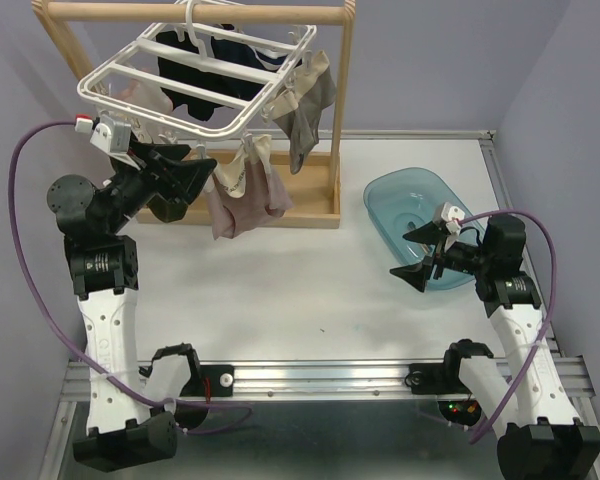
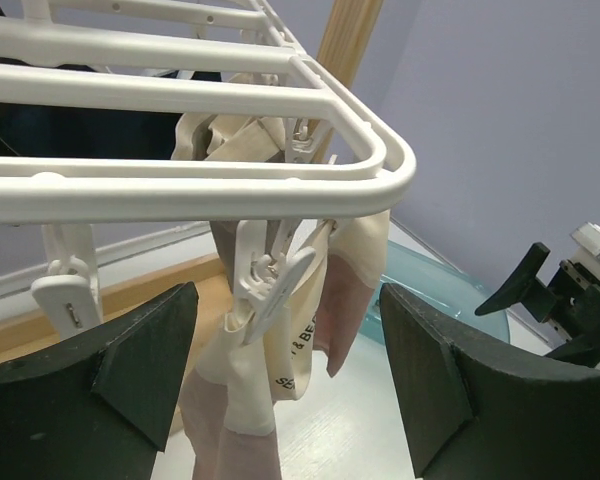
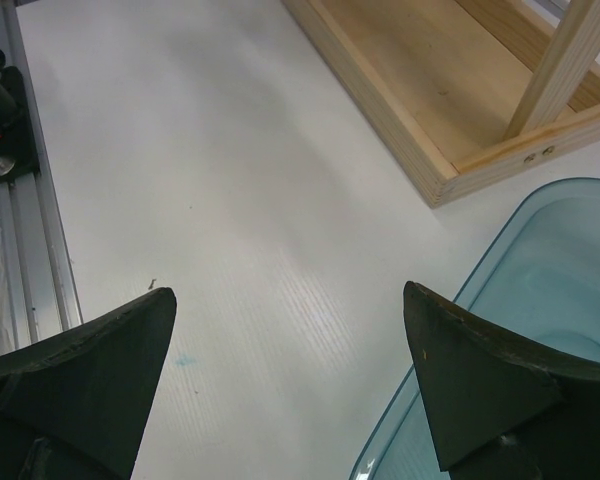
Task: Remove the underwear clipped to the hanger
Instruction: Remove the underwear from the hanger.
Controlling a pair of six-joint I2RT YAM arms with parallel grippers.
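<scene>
Left tool agape below hanger

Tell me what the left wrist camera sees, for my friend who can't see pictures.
The left gripper has its two dark fingers wide open just below a corner of the white hanger, and a white clip seen between them grips cream and pink underwear. Behind the cloth are a clear blue tub, the white table and a lilac wall.

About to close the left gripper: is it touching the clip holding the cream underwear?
Apart. In the left wrist view the left gripper stands open, the clip between its fingers with clear gaps on both sides.
</scene>
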